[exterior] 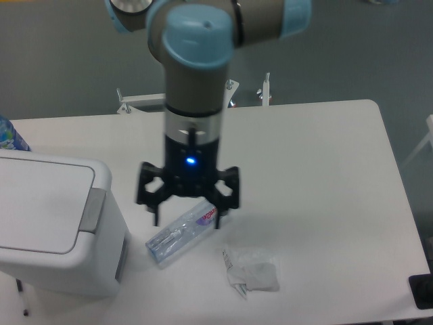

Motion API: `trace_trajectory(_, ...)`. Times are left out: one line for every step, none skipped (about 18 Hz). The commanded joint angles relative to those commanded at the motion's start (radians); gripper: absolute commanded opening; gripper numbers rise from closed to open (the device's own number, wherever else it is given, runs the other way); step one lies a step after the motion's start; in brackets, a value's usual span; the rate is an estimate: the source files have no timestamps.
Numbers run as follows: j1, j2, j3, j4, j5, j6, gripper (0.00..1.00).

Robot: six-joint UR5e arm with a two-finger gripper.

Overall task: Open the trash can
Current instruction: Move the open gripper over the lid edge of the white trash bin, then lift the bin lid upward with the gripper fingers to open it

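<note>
The trash can (51, 227) is a large white boxy bin at the left edge of the table, its flat lid down and its grey push tab (92, 210) on the right side of the lid. My gripper (187, 218) hangs open above the table just right of the bin, fingers spread wide with nothing between them. It hovers over a clear plastic bottle (181, 235) lying on its side. The left fingertip is a short way right of the grey tab.
A crumpled clear plastic wrapper (252, 272) lies right of the bottle near the front edge. A blue-patterned object (9, 135) peeks in behind the bin at the far left. The white table (325, 176) stretches to the right.
</note>
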Motion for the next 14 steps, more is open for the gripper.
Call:
trace_trajectory(-0.014, 0.003, -0.015, 0.002, 0.002, 0.000, 1.00)
trace_trajectory(-0.025, 0.012, -0.034, 0.003, 0.005, 0.000, 1.00)
trace_trajectory(-0.032, 0.018, -0.047, 0.003, 0.005, 0.000, 1.00)
trace_trajectory(-0.043, 0.024, -0.057, 0.003, 0.006, 0.000, 1.00)
trace_trajectory(-0.051, 0.032, -0.069, 0.003, 0.006, 0.000, 1.00)
trace_trajectory(-0.052, 0.037, -0.078, 0.003, 0.006, 0.002, 1.00)
trace_trajectory(-0.052, 0.037, -0.081, 0.003, 0.006, 0.002, 1.00)
trace_trajectory(-0.054, 0.034, -0.081, 0.005, 0.008, 0.002, 1.00)
trace_trajectory(-0.054, 0.026, -0.081, 0.005, 0.008, 0.006, 1.00)
trace_trajectory(-0.054, 0.020, -0.080, 0.006, 0.008, 0.008, 1.00)
trace_trajectory(-0.054, 0.014, -0.078, 0.006, 0.008, 0.009, 1.00)
trace_trajectory(-0.054, 0.011, -0.077, 0.011, 0.008, 0.011, 1.00)
trace_trajectory(-0.054, 0.008, -0.077, 0.024, 0.009, 0.014, 1.00)
trace_trajectory(-0.054, 0.003, -0.078, 0.038, 0.011, 0.014, 1.00)
